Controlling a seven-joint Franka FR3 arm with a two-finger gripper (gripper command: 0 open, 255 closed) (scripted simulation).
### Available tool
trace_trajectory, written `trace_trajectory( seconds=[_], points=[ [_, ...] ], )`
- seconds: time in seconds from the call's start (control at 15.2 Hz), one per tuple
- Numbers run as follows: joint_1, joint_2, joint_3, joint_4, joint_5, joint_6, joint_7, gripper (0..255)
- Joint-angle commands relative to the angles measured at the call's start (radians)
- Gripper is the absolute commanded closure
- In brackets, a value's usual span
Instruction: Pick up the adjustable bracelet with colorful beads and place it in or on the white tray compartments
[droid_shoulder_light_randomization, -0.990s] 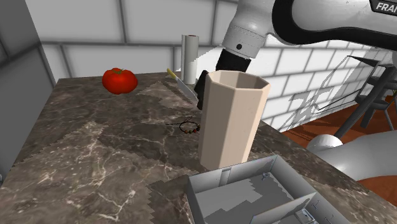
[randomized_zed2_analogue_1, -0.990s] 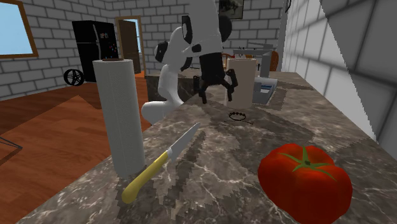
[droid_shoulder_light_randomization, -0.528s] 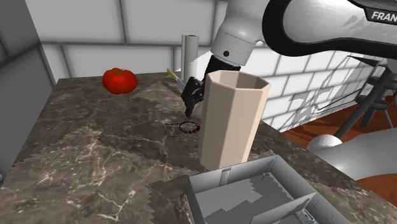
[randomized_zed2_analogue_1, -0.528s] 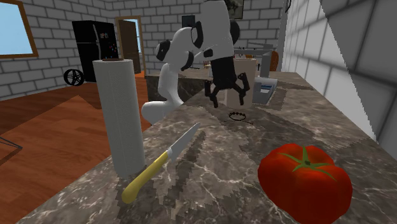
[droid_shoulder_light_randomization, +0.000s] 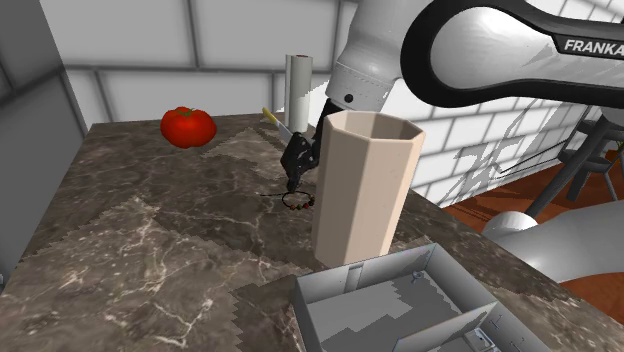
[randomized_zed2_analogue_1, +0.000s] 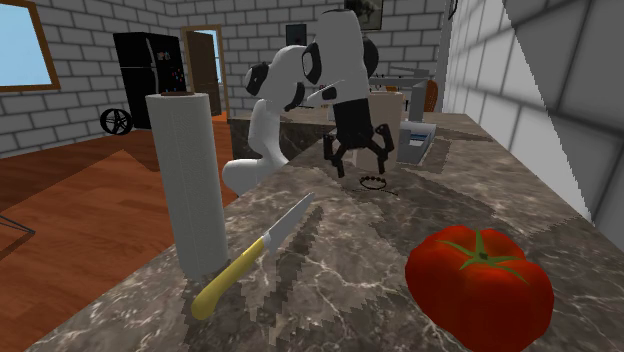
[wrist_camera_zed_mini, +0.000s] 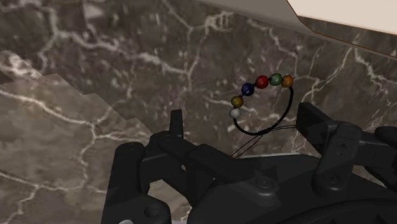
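Kitchen counter, mid-reach: the all-black two-finger gripper is sinking lower than half a second ago, fingers spread wide. It is closing in over the thin black cord bracelet with red, blue, green and yellow beads. The bracelet is lying flat on the dark marble counter, just beside the foot of the tall beige octagonal vase. It is untouched between the open fingertips in the wrist view, so a grasp looks imminent. The grey-white compartment tray is waiting on the vase's other side.

glossy dark marble countertop
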Motion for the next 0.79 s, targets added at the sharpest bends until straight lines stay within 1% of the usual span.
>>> trace_trajectory(
  seconds=[0.0, 0.07, 0.13, 0.73],
  points=[
    [0.0, 0.0, 0.0, 0.0, 0.0, 0.0, 0.0, 0],
    [0.0, 0.0, 0.0, 0.0, 0.0, 0.0, 0.0, 0],
    [0.0, 0.0, 0.0, 0.0, 0.0, 0.0, 0.0, 255],
    [0.0, 0.0, 0.0, 0.0, 0.0, 0.0, 0.0, 255]
  ],
)
